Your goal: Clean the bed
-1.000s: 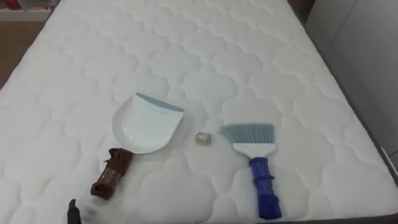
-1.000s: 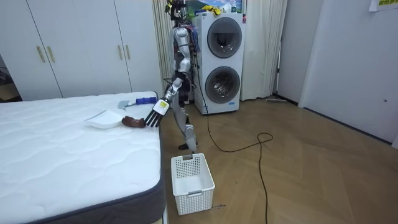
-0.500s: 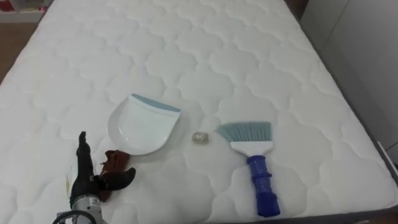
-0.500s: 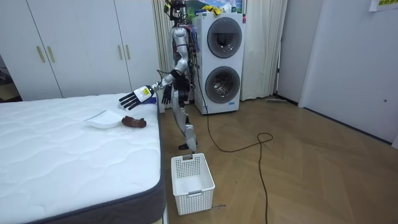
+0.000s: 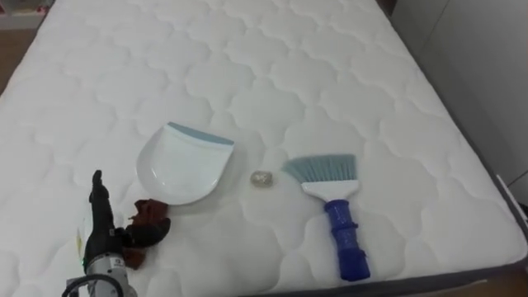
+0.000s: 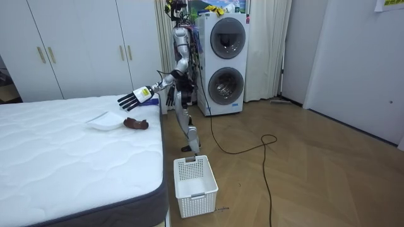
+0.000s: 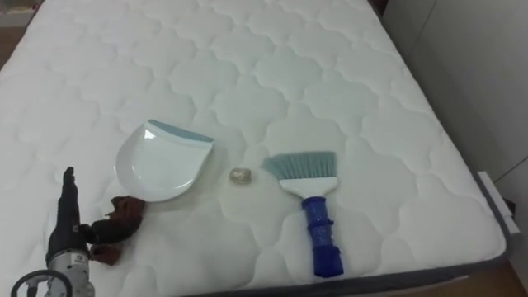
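Hovering with straight, released fingers [image 5: 99, 198], left hand [image 5: 106, 239] grasping nothing, beside the brown handle of the white blue-lipped plastic dustpan [image 5: 183, 161]. Right of the fingers, small pale crumpled scrap [image 5: 262, 178] unswept on the white quilted bed [image 5: 330, 74], blue-handled bristle brush [image 5: 334, 206] beyond. Sweeping all ahead.

No text, label or number can be read on anything.

I see a white, brown-handled dustpan [image 5: 183, 165] near the mattress's [image 5: 289, 74] near edge; a small scrap [image 5: 261, 178] lies between it and the blue-handled brush [image 5: 334, 210].
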### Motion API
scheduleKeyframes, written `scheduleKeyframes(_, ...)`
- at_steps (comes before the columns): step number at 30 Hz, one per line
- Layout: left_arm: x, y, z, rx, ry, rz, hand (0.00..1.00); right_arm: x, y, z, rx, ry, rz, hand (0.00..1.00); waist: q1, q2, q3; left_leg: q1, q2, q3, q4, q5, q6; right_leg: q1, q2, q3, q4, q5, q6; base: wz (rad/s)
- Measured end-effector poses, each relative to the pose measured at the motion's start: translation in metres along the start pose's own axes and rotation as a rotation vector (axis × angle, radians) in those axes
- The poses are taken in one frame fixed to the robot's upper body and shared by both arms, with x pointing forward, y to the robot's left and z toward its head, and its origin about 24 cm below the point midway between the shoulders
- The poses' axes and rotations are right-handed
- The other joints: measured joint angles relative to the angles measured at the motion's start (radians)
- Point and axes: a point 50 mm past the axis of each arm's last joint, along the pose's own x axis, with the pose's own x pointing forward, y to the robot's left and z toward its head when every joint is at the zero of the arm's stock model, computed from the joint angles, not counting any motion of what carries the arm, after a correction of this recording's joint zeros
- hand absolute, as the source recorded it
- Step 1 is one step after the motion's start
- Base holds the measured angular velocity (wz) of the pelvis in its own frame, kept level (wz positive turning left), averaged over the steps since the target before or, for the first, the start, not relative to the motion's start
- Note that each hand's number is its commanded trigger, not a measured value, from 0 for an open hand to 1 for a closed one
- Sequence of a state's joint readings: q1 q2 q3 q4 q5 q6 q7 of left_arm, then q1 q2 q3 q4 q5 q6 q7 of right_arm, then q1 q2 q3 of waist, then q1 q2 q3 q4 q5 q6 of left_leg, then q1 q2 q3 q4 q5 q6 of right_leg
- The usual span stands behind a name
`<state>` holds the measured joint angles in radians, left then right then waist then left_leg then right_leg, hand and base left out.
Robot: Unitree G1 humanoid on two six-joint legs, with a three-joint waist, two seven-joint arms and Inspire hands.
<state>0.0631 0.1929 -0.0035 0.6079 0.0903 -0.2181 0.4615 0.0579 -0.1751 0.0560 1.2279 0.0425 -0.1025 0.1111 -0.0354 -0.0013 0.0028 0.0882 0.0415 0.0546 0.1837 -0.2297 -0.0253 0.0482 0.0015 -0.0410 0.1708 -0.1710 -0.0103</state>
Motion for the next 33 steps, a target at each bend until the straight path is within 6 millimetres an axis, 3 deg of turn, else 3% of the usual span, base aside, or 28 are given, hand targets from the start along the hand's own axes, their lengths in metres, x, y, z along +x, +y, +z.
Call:
scheduleKeyframes(1,0.002,0.000,-0.001,0.008,0.007,0.000,0.00,0.000,-0.002,0.000,-0.003,0.002,-0.005,0.00,0.000,0.007,-0.0047,-0.010,-0.001,0.000,0.004,0.000,0.000,-0.010,-0.001,-0.001,0.002,0.001,0.001,0.00)
scheduleKeyframes(4,0.007,0.001,-0.005,0.030,0.029,0.002,0.00,-0.001,-0.010,0.001,-0.011,0.007,-0.023,0.00,0.000,0.028,-0.0086,-0.034,-0.001,0.000,0.004,0.003,0.004,-0.032,-0.002,-0.002,0.004,0.006,0.000,0.00)
scheduleKeyframes(9,0.017,0.002,-0.008,0.068,0.076,0.011,0.00,0.000,-0.017,0.009,-0.024,-0.004,-0.046,0.00,-0.010,0.047,-0.0022,-0.079,-0.002,-0.002,0.005,0.010,0.010,-0.082,-0.005,-0.021,0.020,0.009,-0.001,0.01)
scheduleKeyframes(18,0.039,-0.005,0.013,0.032,0.072,0.017,0.00,0.003,-0.017,0.023,-0.047,-0.035,-0.064,0.00,-0.019,0.045,0.0071,-0.165,-0.003,-0.002,0.021,0.018,0.013,-0.171,-0.013,-0.045,0.046,0.016,-0.003,0.00)
scheduleKeyframes(22,0.050,-0.006,0.024,0.026,0.060,0.013,0.00,0.005,-0.015,0.031,-0.072,-0.054,-0.064,0.00,-0.030,0.034,0.0180,-0.209,-0.004,-0.003,0.041,0.018,0.013,-0.205,-0.016,-0.062,0.052,0.016,-0.004,0.03)
scheduleKeyframes(33,0.060,-0.006,0.033,-0.012,0.076,0.016,0.00,0.005,-0.015,0.036,-0.093,-0.078,-0.087,0.00,-0.046,0.039,0.0263,-0.266,-0.003,0.005,0.070,0.018,0.012,-0.251,-0.018,-0.064,0.055,0.016,-0.004,0.00)
